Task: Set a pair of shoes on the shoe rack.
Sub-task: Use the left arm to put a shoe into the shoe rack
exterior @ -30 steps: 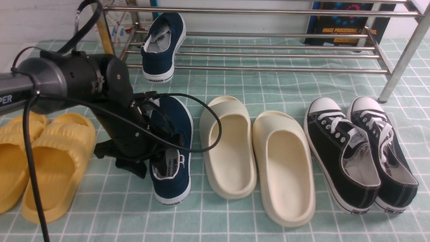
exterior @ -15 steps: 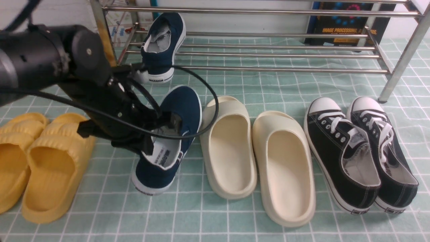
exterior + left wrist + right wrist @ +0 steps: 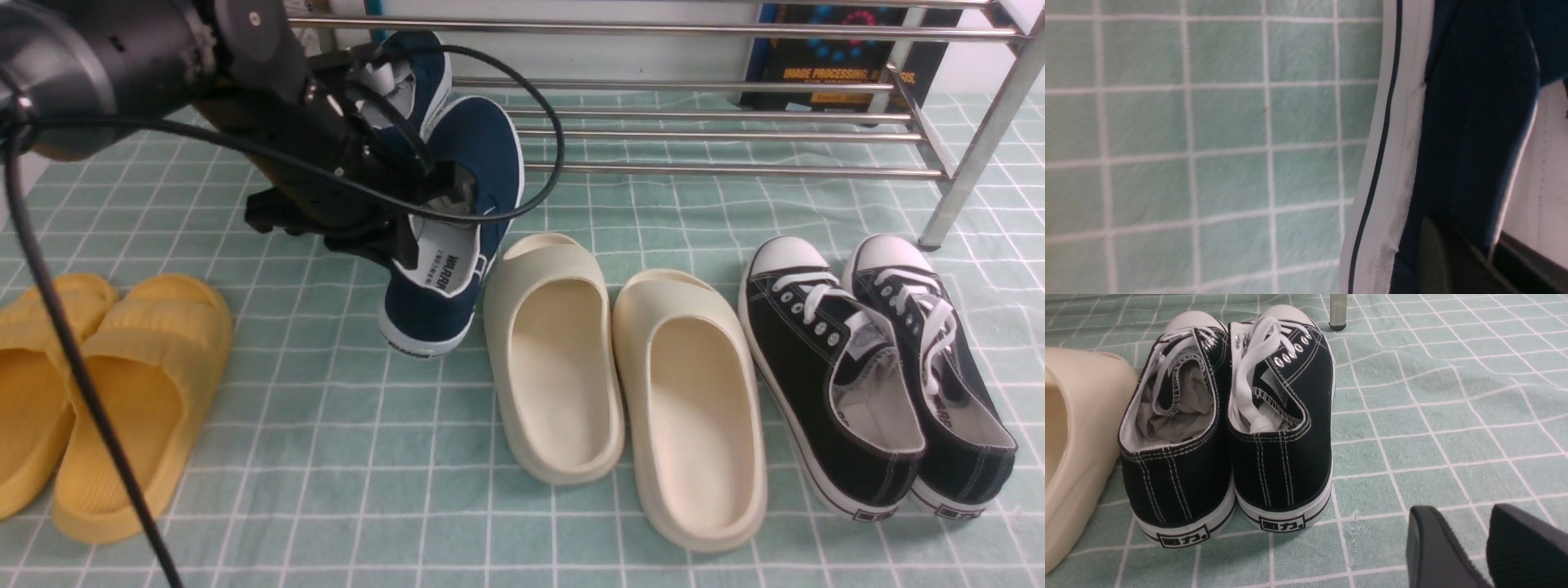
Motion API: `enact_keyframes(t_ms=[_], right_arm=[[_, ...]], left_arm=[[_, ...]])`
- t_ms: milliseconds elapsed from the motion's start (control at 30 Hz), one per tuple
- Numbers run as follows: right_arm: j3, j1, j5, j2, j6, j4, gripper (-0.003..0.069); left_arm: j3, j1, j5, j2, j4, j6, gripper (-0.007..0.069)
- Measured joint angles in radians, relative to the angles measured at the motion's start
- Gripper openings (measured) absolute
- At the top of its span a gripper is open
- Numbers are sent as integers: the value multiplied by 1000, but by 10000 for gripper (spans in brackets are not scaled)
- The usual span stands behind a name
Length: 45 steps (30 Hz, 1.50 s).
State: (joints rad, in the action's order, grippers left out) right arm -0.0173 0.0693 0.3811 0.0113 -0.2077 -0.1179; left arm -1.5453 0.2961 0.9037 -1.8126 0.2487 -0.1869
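Clamps the lifted navy sneaker (image 3: pixel 478 155) by its side wall in the left hand (image 3: pixel 424 219), one finger (image 3: pixel 1437 261) against the outer canvas, the other inside on the white lining. Holds it clear of the table (image 3: pixel 326 490), toe high and heel low, with the toe overlapping the front lower bars of the shoe rack (image 3: pixel 694 135) in the front view; contact with the bars not determinable.

Has carried it up and toward the rack since half a second ago, when hanging lower beside the toe of the nearer of the cream slides (image 3: pixel 563 359). One second ago, flat on the table between the yellow slides (image 3: pixel 122 392) and the cream slides.

Leaves the racked navy sneaker (image 3: pixel 431 59) unmoved on the rack's lower bars, now partly hidden behind arm and lifted shoe. Leaves both slide pairs and the black lace-up sneakers (image 3: pixel 824 367) unmoved on the table.

Keeps the right hand (image 3: pixel 1478 555) low over the table behind the black sneakers' heels, fingers parted, nothing between them.
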Motion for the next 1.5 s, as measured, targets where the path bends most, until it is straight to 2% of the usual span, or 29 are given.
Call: enact_keyframes(t_ms=[167, 467, 900, 1033, 1267, 1500], right_arm=[[0, 0, 0, 0, 0, 0, 239], [0, -1, 0, 0, 0, 0, 239], [0, -1, 0, 0, 0, 0, 239], [0, -1, 0, 0, 0, 0, 239], [0, -1, 0, 0, 0, 0, 239], [0, -1, 0, 0, 0, 0, 239]], left_arm=[[-122, -2, -35, -96, 47, -2, 1], [-332, -35, -57, -255, 53, -33, 1], [-437, -42, -147, -361, 66, -29, 14], [-439, -42, -184, -362, 62, -28, 47], [-445, -42, -224, -362, 28, -25, 149], [-449, -42, -162, -336, 3, -25, 234]])
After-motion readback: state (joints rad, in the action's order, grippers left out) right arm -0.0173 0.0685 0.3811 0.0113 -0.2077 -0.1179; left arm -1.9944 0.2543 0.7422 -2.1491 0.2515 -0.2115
